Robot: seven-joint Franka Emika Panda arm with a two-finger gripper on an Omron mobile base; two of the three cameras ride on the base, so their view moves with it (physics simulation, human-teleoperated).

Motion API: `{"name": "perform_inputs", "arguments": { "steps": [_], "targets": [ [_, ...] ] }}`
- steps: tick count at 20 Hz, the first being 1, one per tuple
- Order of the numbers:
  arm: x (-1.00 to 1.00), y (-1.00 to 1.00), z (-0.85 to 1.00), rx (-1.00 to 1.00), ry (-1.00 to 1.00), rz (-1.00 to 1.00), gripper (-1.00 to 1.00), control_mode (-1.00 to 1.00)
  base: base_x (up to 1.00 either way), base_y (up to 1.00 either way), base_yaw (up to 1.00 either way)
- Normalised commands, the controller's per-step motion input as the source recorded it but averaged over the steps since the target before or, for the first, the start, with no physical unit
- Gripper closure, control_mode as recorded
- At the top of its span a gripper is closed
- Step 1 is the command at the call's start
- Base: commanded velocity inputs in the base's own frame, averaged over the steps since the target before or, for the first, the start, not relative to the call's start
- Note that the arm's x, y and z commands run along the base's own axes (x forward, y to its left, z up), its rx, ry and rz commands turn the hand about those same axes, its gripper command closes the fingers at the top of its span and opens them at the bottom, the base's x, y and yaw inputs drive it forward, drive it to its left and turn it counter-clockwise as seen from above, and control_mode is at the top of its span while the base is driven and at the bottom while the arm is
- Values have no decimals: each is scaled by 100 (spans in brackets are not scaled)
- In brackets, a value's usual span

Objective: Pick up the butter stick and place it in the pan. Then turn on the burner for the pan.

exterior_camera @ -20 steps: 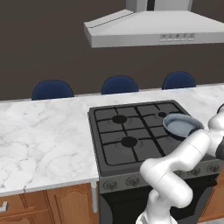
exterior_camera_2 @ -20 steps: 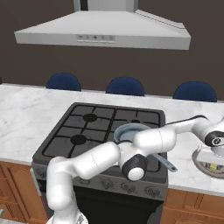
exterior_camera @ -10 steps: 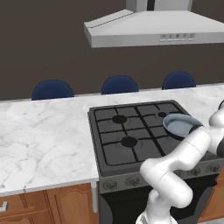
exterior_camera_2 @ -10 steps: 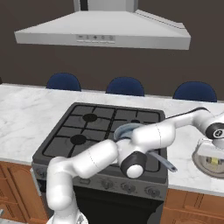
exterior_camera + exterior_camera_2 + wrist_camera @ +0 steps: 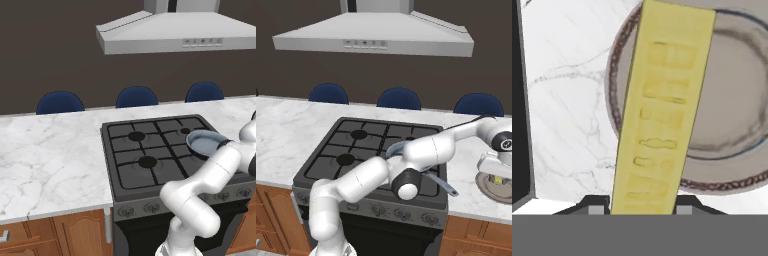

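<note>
At the right edge of the frame, the gripper [image 5: 497, 175] is now lifting the butter stick [image 5: 662, 110] off its plate [image 5: 732, 145], apparently to carry it to the pan [image 5: 206, 143].

No readable text, label, brand, number or sign appears in any view. The butter stick [image 5: 662, 110] carries rows of faint embossed marks along its top face, too blurred to read as letters or figures. The range hood [image 5: 376, 40] bears a small row of dark control marks on its front panel, too small to make out. The stove [image 5: 150, 160] knobs carry no legible markings.
</note>
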Motion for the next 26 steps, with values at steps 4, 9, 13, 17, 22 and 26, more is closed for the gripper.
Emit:
{"name": "perform_inputs", "arguments": {
  "steps": [4,9,13,17,22,26],
  "targets": [
    [-10,42,-12,-9,-4,4,100,-100,0,0,0],
    [-35,56,-16,-13,-3,1,100,-100,0,0,0],
    [-52,34,-16,-9,-2,0,100,-100,0,0,0],
    [-33,27,-26,-16,-5,0,100,-100,0,0,0],
    [-23,30,-39,-21,-7,1,100,-100,0,0,0],
    [-24,39,-32,-24,-7,0,100,-100,0,0,0]
  ]
}}
